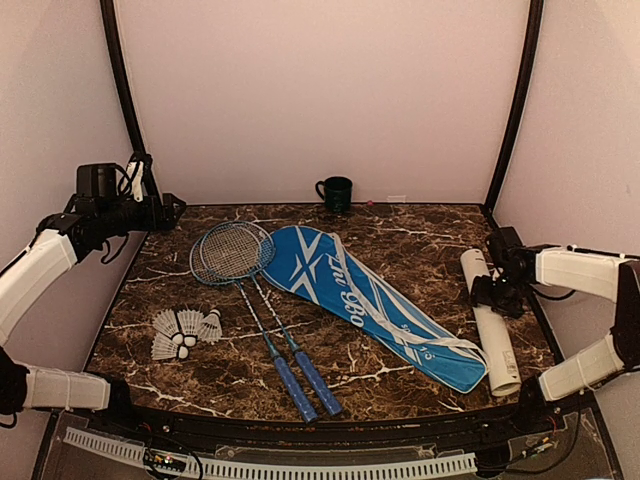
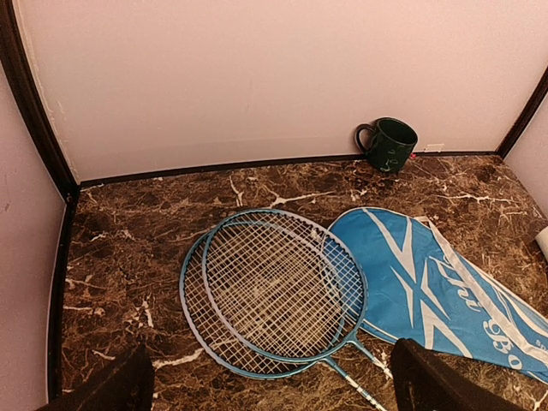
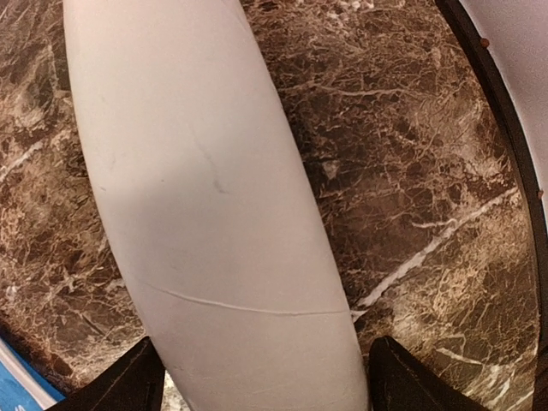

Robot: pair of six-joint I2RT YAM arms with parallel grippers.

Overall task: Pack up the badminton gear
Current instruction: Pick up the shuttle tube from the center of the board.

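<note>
- Nothing is packed yet: rackets (image 1: 232, 253), shuttlecocks (image 1: 185, 333) and cover (image 1: 350, 295) lie loose on the surface (image 1: 220, 375).
- My right pincer (image 3: 261, 381) straddles the tube (image 3: 214, 188) by the right edge. I cannot tell if it grips.
- My left pincer (image 2: 270, 390) hangs wide and empty above the racket heads.

On the brown marble-patterned table (image 1: 420, 230), the two blue-handled rackets (image 1: 232, 253) are laid overlapping left of centre, with the heads toward the back wall and the handles toward the near edge. The white feather shuttlecocks (image 1: 185, 333) are clustered to their left. The blue racket-shaped cover with white lettering (image 1: 370, 300) is laid diagonally just right of the rackets. The long white cylindrical tube (image 1: 497, 345) is placed along the right edge. The dark green mug (image 1: 335, 193) is set against the back wall, behind the cover.
</note>
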